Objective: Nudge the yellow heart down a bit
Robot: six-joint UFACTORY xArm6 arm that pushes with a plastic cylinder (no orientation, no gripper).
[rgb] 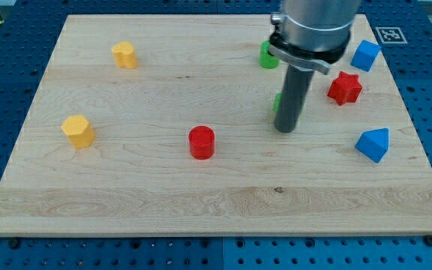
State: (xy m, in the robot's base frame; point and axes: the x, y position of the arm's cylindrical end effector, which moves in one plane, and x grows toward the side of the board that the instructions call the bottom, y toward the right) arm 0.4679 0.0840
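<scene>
Camera view, nearest edge first:
Worktop (201,210): pale wooden board on a blue perforated base; its near strip at the view's bottom carries no blocks.
Red cylinder (201,142): nearest block to the view's bottom, standing upright just left of board centre.
Blue wedge-like block (373,144): near the board's right edge, at about 3 o'clock from the red cylinder, well apart from it.
Yellow block, left (77,130): faceted, near the left edge, at 9 o'clock from the red cylinder; exact shape cannot be told.
Yellow block, upper left (124,55): lobed top, at about 1 o'clock from the left yellow block and well apart from it. Which of the two yellow blocks is the heart cannot be told with certainty; the upper one looks the likelier.
My tip (284,129): lower end of the dark rod, on the board right of centre, at about 3 o'clock from the red cylinder and far from both yellow blocks.
Green block, hidden (276,102): only a sliver shows at the rod's left side, just above my tip.
Green block, upper (268,55): at 12 o'clock from my tip, partly covered by the arm's collar.
Red star (344,88): at about 2 o'clock from my tip.
Blue cube (365,55): at about 1 o'clock from the red star, near it.
Gripper: none fitted; the arm ends in the plain rod, so no open or closed state can be told.
</scene>
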